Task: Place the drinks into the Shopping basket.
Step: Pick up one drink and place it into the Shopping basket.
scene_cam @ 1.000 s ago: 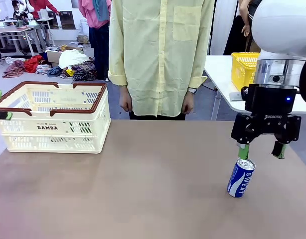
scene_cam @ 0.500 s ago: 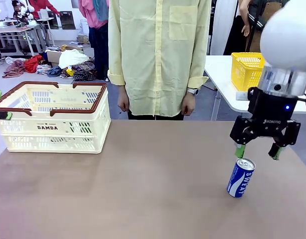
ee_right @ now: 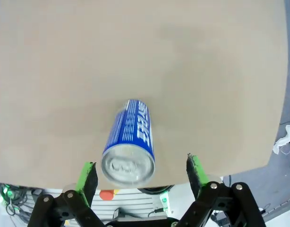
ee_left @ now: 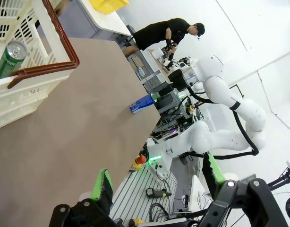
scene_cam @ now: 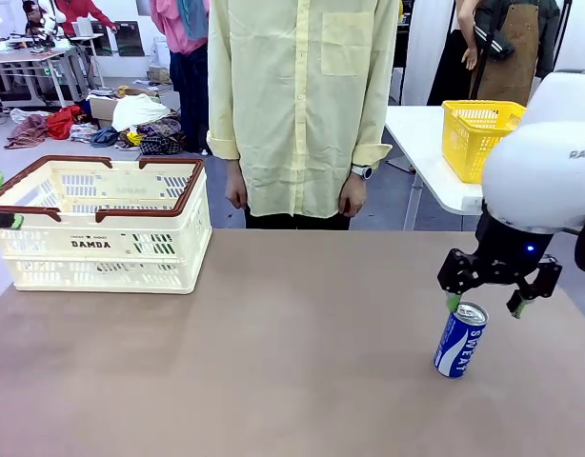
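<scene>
Right pincer (scene_cam: 484, 306) is hanging just above the blue can (scene_cam: 460, 340), jaws wide, one green pad on either side of the silver top in the right wrist view, not gripping anything. Judging from that, the step in hand is the approach to grasp the blue can; the next move probably calls for dropping lower so the pads bracket the can body, then closing and carrying it across the desk (scene_cam: 292, 362) to the basket (scene_cam: 102, 224) at the far left. Blue can is standing upright near the desk's right side, well apart from the basket; slim, blue with white lettering and a white swoosh, silver lid with pull tab. A green can (ee_left: 10, 58) is sitting inside the basket already, seen in the left wrist view, upright or slightly leaning, cannot tell which. Left pincer (ee_left: 157, 182) is also standing wide, holding nothing, beside the basket. Basket is cream, slotted, brown rim and handles, DAMDA on its side. A person (scene_cam: 302, 105) is standing at the far edge, hands down.
</scene>
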Tool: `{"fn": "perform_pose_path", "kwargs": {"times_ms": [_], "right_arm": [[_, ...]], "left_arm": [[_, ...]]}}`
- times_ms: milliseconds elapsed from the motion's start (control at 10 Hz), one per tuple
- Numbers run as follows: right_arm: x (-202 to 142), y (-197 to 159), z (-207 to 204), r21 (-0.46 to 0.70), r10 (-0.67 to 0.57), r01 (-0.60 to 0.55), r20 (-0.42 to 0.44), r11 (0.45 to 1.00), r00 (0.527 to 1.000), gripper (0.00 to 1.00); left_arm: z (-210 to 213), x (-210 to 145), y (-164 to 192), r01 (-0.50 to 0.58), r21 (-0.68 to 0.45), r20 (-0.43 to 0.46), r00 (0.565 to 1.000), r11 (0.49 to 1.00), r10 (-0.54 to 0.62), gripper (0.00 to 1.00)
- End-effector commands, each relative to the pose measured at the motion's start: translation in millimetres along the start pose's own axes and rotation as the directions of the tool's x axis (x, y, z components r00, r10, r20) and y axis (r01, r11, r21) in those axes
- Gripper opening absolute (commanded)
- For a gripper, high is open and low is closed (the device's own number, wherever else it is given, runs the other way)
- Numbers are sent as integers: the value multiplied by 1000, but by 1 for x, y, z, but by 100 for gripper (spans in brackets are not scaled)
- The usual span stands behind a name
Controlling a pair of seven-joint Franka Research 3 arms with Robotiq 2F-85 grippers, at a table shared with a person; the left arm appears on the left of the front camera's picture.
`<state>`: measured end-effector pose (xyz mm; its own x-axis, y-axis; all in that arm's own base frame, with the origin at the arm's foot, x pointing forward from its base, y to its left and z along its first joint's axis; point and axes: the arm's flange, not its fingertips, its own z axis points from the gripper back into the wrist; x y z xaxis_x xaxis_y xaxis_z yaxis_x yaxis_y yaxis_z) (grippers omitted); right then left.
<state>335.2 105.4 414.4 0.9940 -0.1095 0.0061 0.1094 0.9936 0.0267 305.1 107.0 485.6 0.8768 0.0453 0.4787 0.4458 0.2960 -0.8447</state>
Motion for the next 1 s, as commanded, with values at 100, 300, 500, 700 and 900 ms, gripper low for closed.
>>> {"fn": "perform_pose_path", "kwargs": {"times_ms": [100, 300, 500, 700, 900], "right_arm": [[-10, -3, -49, -2, -33, 33, -32, 999, 999, 100], [-11, 0, -59, 31, -18, 21, -90, 999, 996, 100], [-14, 5, -64, 37, -10, 14, -111, 999, 994, 100], [-16, 6, -64, 45, -3, 8, -111, 999, 994, 100], [-17, 5, -69, 47, 12, -6, -129, 999, 992, 44]], "left_arm": [[-1, 1, -1, 13, -20, 15, 1000, 1000, -13, 100], [-1, 1, -1, 13, -20, 15, 1000, 1000, -13, 100], [-1, 1, -1, 13, -20, 15, 1000, 1000, -13, 100], [-1, 1, -1, 13, -20, 15, 1000, 1000, -13, 100], [-1, 1, -1, 13, -20, 15, 1000, 1000, -13, 100]]}}
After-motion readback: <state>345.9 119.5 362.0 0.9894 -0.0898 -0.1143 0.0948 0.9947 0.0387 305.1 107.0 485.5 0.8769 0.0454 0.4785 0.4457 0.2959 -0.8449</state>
